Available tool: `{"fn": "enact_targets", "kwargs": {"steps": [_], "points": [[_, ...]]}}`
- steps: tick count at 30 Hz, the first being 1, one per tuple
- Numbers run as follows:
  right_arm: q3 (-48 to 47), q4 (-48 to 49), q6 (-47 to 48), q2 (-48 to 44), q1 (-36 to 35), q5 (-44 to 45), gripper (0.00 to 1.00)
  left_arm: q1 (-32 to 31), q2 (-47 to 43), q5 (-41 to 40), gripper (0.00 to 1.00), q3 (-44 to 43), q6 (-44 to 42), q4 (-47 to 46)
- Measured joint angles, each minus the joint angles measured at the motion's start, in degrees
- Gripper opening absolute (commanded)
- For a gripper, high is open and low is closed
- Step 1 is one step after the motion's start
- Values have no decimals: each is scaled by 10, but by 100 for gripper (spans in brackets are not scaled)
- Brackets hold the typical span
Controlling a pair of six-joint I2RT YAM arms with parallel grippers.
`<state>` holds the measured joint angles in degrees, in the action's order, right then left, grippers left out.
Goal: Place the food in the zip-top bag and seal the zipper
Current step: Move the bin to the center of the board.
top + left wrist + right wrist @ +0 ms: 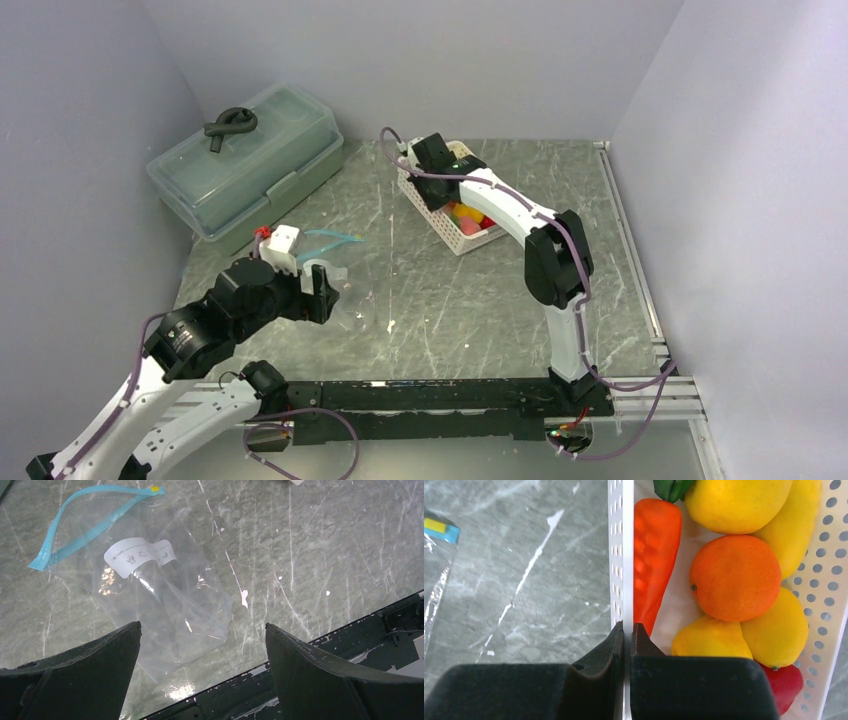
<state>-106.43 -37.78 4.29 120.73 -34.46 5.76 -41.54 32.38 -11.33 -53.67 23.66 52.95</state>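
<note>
Food [734, 577] sits in the white basket [621, 555], just beside the right pincer [627, 630].
That pincer pinches the basket's wall, its arm stretched far across the bench [325, 555]; the left pincer [202, 626] hangs spread over the clear bag [165, 595], arm folded low.

zip-top bag [170, 610] spread flat on table [325, 555] | zipper [100, 525] parted | label [137, 557] upward

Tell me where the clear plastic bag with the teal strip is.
In the top view the bag lies on the grey table, left side, just beyond the open left gripper.
</note>
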Motion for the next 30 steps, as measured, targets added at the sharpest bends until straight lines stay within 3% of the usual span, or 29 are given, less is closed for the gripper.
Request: {"fn": "enact_targets", "kwargs": {"steps": [30], "points": [[351, 54, -196, -214, 0, 102, 0, 0, 70, 17, 99, 0, -2, -36]]}}
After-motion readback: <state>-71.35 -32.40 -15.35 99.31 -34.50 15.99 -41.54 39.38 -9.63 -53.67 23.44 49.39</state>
